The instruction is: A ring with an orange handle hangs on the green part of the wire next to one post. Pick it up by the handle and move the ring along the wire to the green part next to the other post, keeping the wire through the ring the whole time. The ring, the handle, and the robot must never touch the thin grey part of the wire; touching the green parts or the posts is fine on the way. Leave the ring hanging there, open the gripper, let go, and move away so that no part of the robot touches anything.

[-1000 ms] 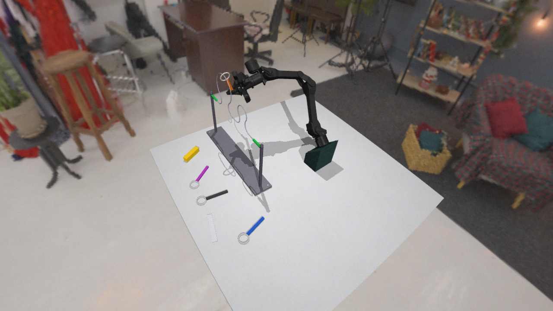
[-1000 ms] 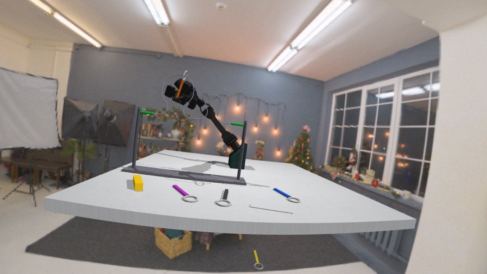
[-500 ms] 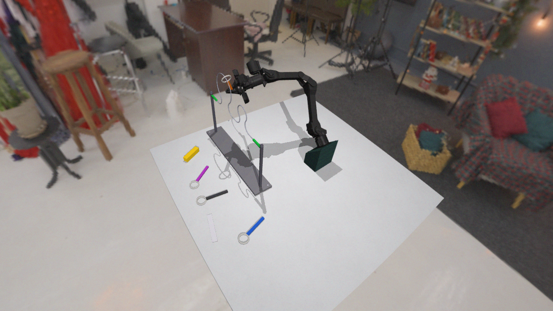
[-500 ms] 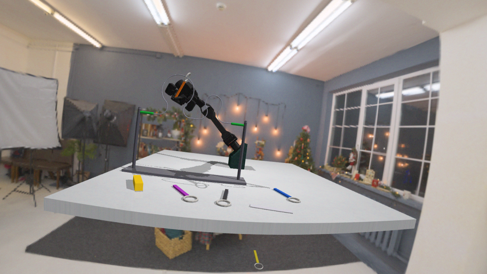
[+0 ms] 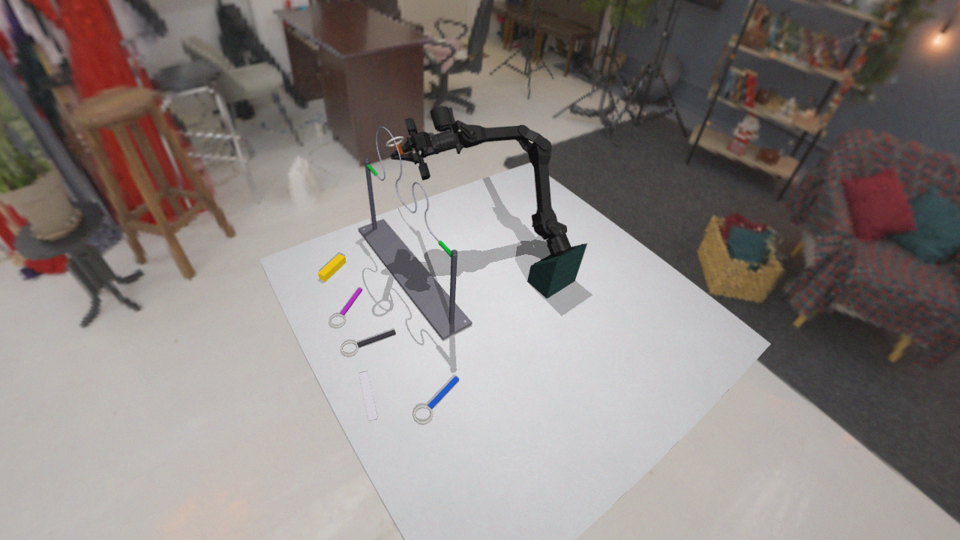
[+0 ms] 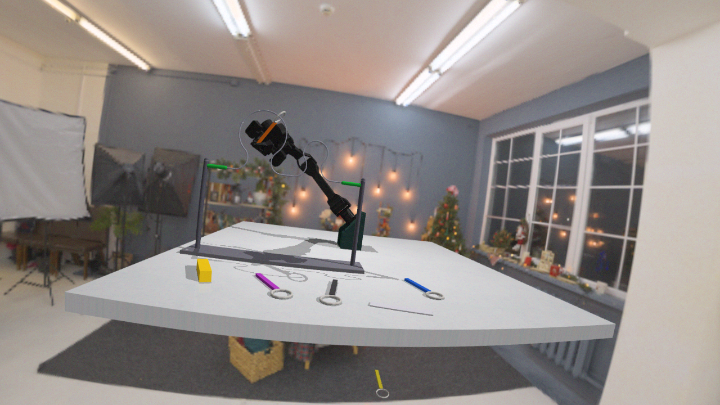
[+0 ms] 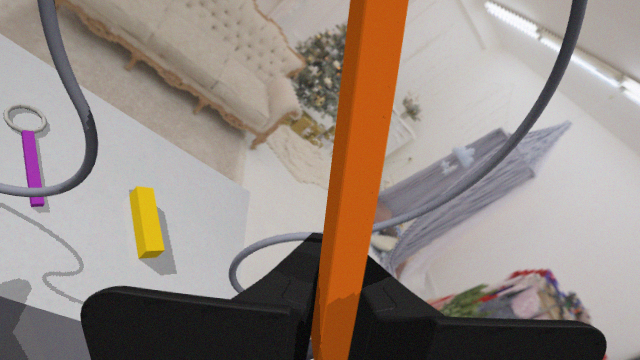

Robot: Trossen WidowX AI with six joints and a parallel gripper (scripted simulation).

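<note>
My gripper [image 5: 405, 150] [image 6: 264, 139] [image 7: 327, 245] is shut on the orange handle [image 5: 398, 148] [image 6: 267, 131] [image 7: 360, 150], high above the table. The small ring [image 5: 395, 138] [image 6: 278, 115] sits at the handle's upper end, by the top of the big wire loop nearest the far post [image 5: 370, 194] [image 6: 201, 206]. I cannot tell whether it touches the wire. The thin grey wire [image 7: 89, 131] curves past on both sides of the handle in the wrist view. Green wire parts sit by the far post [image 5: 371, 169] [image 6: 216, 166] and by the near post [image 5: 444, 247] [image 6: 350, 183].
The grey base plate [image 5: 412, 278] carries both posts. On the table in front lie a yellow block [image 5: 331, 267] [image 6: 203, 270] [image 7: 146, 221], a magenta-handled ring [image 5: 349, 301] [image 6: 267, 280], a dark-handled ring [image 5: 376, 337], a blue-handled ring [image 5: 442, 391] and a white strip [image 5: 367, 394].
</note>
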